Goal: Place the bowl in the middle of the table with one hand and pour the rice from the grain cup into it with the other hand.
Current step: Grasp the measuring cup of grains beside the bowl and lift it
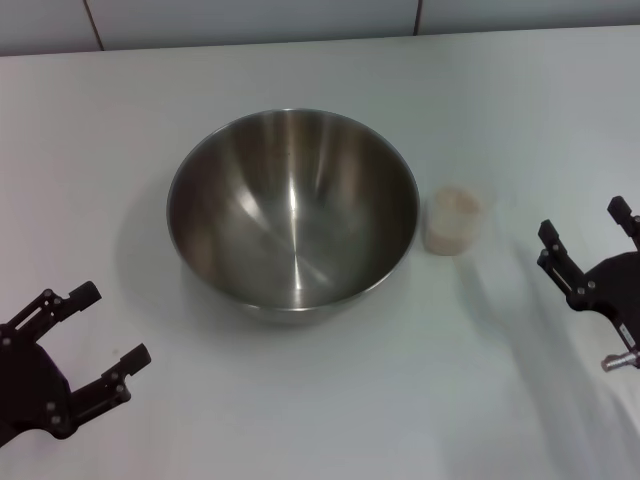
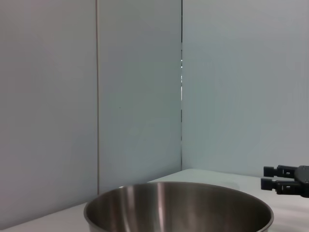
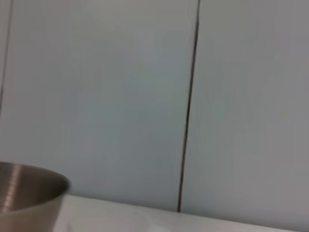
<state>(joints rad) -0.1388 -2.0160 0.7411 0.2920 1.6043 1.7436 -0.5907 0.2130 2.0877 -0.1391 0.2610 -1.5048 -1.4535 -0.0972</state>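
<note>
The shiny steel bowl (image 1: 292, 212) stands upright and empty near the middle of the white table (image 1: 330, 410). The small clear grain cup (image 1: 453, 221), holding pale rice (image 1: 455, 203), stands just right of the bowl, apart from it. My left gripper (image 1: 110, 325) is open and empty near the front left, clear of the bowl. My right gripper (image 1: 582, 222) is open and empty at the right edge, right of the cup. The bowl also shows in the left wrist view (image 2: 178, 210) and the right wrist view (image 3: 29, 193). The right gripper (image 2: 285, 180) shows far off in the left wrist view.
A pale panelled wall (image 1: 250, 20) runs along the table's back edge. Bare tabletop lies in front of the bowl and between the cup and the right gripper.
</note>
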